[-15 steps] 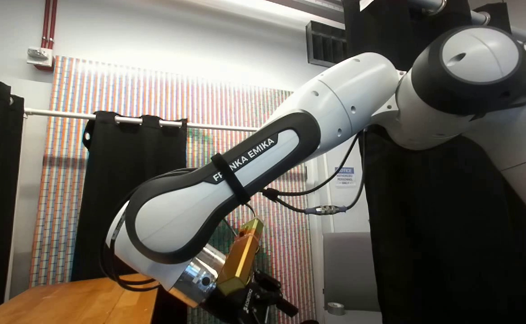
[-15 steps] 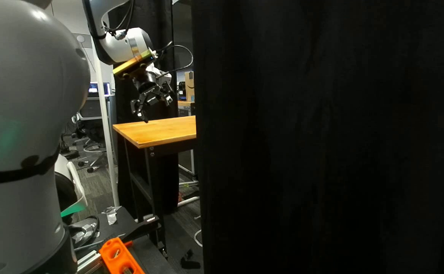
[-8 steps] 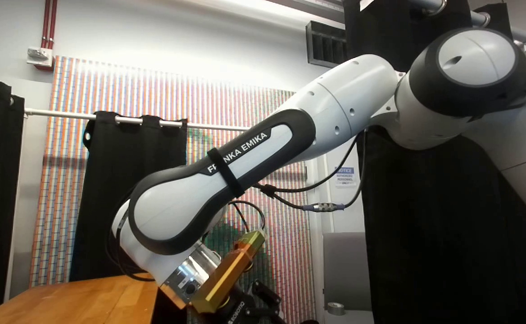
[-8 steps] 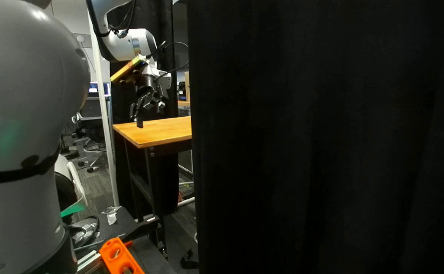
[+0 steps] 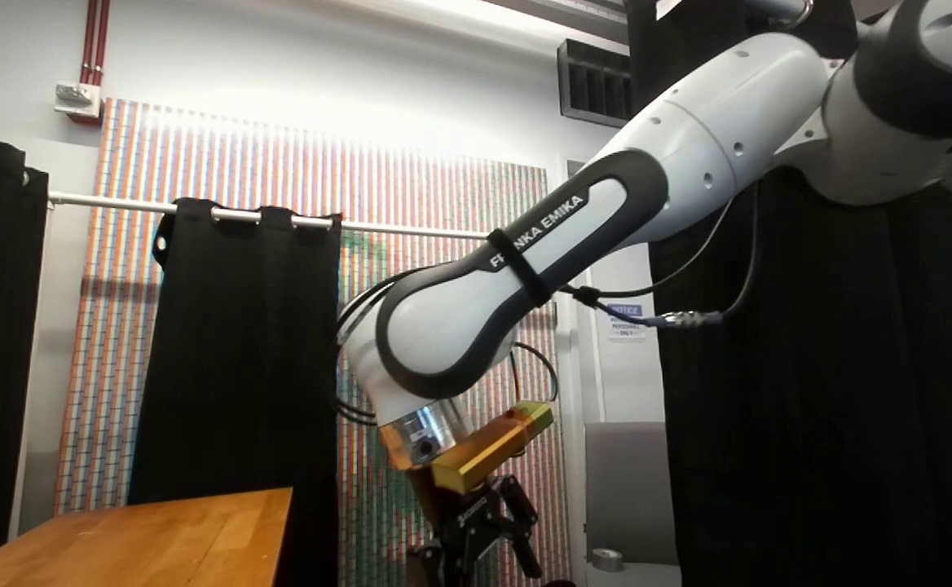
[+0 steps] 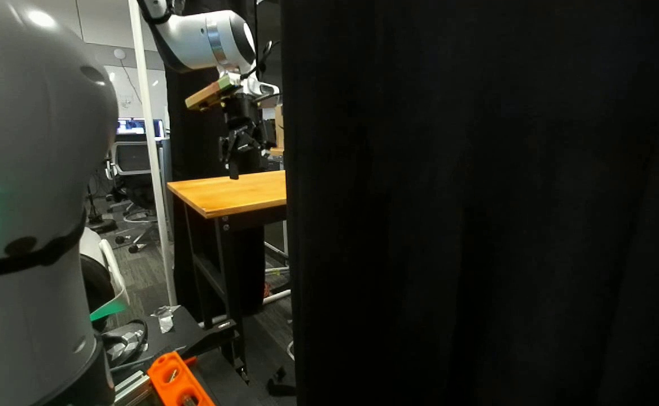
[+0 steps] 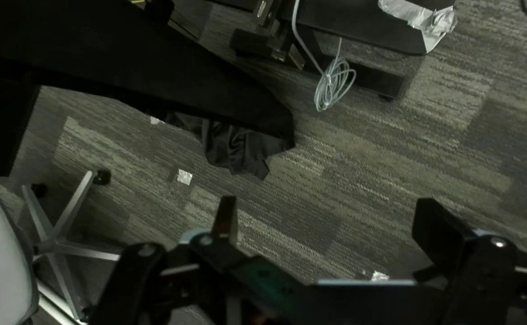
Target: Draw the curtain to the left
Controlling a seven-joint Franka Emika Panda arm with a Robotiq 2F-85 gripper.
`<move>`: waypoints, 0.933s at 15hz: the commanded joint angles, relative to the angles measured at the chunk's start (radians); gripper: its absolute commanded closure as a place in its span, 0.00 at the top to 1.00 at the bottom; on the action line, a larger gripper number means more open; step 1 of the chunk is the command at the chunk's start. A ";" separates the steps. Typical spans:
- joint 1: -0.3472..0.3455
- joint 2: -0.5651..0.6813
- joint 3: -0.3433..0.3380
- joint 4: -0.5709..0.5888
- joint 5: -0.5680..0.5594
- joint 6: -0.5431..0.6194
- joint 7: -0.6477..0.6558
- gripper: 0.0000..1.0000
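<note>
Black curtains hang in both exterior views. One wide curtain (image 6: pixel 476 197) fills the right side of an exterior view. A curtain (image 5: pixel 818 383) hangs at the right, behind the arm, and another curtain (image 5: pixel 240 367) hangs from a white rod behind the table. In the wrist view, a dark curtain (image 7: pixel 191 81) runs in from the upper left with its hem bunched on the floor. My gripper (image 7: pixel 326 201) is open, fingers wide apart, with only carpet between them. It points downward beside the table (image 5: pixel 158 546) and apart from the curtain hem. I cannot tell which curtain the task means.
The wooden table also shows in an exterior view (image 6: pixel 233 194), behind the gripper. A white pole (image 6: pixel 152 152) stands left of it. A coiled cable (image 7: pixel 333 85) and a chair base (image 7: pixel 58 241) are on the floor. An orange tool (image 6: pixel 178 380) lies near the robot base.
The arm has moved right and up in both exterior views, and the gripper has turned to point more downward. The wide curtain's left edge has shifted slightly left.
</note>
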 commanded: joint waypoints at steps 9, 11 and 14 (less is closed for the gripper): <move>-0.281 -0.611 -0.234 -0.492 0.434 0.152 -0.378 1.00; -0.337 -0.710 -0.288 -0.542 0.450 0.125 -0.380 1.00; -0.436 -0.848 -0.357 -0.582 0.411 0.056 -0.390 1.00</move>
